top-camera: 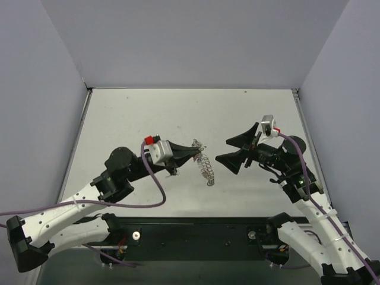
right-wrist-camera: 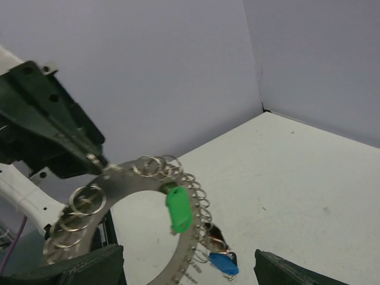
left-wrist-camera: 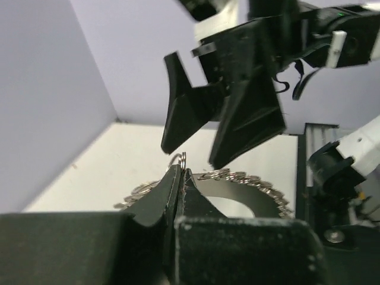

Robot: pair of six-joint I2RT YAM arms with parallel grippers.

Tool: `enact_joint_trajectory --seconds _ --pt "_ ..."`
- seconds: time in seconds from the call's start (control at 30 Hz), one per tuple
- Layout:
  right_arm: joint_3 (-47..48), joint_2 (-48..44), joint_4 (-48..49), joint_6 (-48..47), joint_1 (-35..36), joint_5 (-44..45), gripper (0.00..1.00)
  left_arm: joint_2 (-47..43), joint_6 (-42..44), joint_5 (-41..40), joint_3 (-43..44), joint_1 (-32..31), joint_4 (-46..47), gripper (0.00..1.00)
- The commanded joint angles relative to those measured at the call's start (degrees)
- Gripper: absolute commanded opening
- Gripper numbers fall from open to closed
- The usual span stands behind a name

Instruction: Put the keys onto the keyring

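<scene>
My left gripper [top-camera: 191,151] is shut on a small split ring on the rim of the keyring [top-camera: 206,165] and holds that silvery ring in the air, edge-on to the top camera. In the left wrist view its jaws [left-wrist-camera: 181,169] pinch the little ring, and the keyring [left-wrist-camera: 261,184] curves behind them. My right gripper [top-camera: 233,149] is open and empty, just right of the keyring, fingers [left-wrist-camera: 243,113] spread. In the right wrist view the keyring [right-wrist-camera: 127,178] carries a green key [right-wrist-camera: 179,209], a blue key [right-wrist-camera: 223,262] and a dark one [right-wrist-camera: 215,236].
The white table [top-camera: 196,113] is walled by lilac panels at the back and both sides. A black rail [top-camera: 196,231] with the arm bases runs along the near edge. A purple cable [top-camera: 155,193] loops beside the left arm.
</scene>
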Motion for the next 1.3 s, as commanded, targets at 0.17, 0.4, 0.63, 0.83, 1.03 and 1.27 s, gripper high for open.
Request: enact_joint_trajectory --seconds 0.17,0.4,0.63,0.83,1.03,1.27 --pt "7.0 0.2 8.7 5.1 -0.2 -10.7 0.91 7.0 -33.7 20.4 9.2 14.6 -1.8 0.00" --pt "6.3 1.2 19.3 13.6 -0.3 -12.2 0.78 4.5 -38.2 22.3 2.5 15.2 15.7 0.00" --pt "5.3 6.1 36.6 26.8 1.1 -16.6 0.61 5.7 -41.0 24.3 1.2 15.3 21.0 0.00" --pt "7.0 7.8 36.1 28.6 5.3 -18.8 0.54 5.3 -37.0 19.0 2.5 15.1 14.5 0.00" --pt "8.2 7.6 28.2 23.2 8.4 -18.1 0.45 4.9 -35.2 16.4 2.5 15.1 11.5 0.00" --pt "7.7 8.5 22.6 18.7 8.7 -16.9 0.42 5.3 -36.2 18.7 2.2 15.1 14.8 0.00"
